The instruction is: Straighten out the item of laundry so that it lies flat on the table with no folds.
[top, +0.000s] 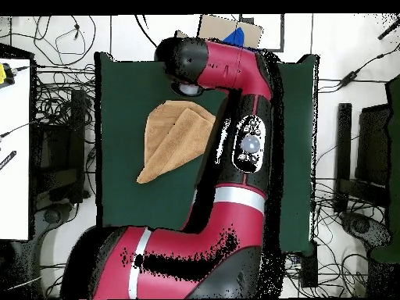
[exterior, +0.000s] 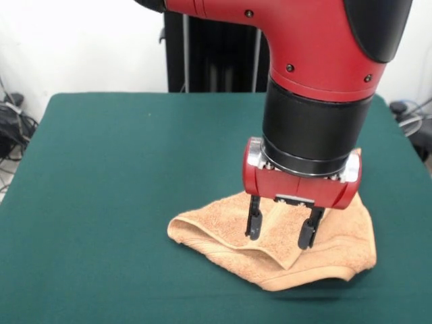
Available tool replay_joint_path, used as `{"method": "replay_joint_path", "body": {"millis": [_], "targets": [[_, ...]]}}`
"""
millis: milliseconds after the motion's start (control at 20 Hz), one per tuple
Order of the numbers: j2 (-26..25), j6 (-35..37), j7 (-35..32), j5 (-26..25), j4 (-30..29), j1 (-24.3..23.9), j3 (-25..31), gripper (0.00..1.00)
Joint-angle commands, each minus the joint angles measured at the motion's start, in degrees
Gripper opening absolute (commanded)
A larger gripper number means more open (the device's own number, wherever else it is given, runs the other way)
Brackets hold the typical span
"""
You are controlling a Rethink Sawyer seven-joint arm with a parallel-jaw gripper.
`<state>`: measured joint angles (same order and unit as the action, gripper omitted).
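Note:
The item of laundry (exterior: 337, 246) is a light orange-tan towel, folded over itself in a rumpled wedge on the dark green table (exterior: 121, 175), near its front right part. A thick fold runs along its front edge. My gripper (exterior: 282, 233) hangs well above the towel, open, with both black fingers pointing down and nothing between them. In the overhead view the towel (top: 172, 141) lies in the table's (top: 125, 78) upper left part and the arm's wrist covers its upper right corner; the gripper itself is hidden there.
Cables, black boxes and a white bench (top: 14, 148) surround the table in the overhead view. A cardboard box (top: 226, 31) sits beyond the table's top edge. The red arm (top: 242, 148) crosses the table's middle.

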<state>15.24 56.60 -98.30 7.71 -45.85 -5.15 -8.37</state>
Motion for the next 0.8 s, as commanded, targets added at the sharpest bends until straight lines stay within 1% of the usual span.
{"method": "replay_joint_path", "body": {"millis": [50, 600, 800], "targets": [[-1.2, -1.9, -15.3, 1.1, -7.5, 0.5, 1.4, 1.0], [-0.8, -3.3, -14.8, 0.8, -10.3, 0.7, 1.5, 1.0], [-1.4, -4.4, -15.2, 0.7, -10.5, 0.9, 1.7, 1.0]]}}
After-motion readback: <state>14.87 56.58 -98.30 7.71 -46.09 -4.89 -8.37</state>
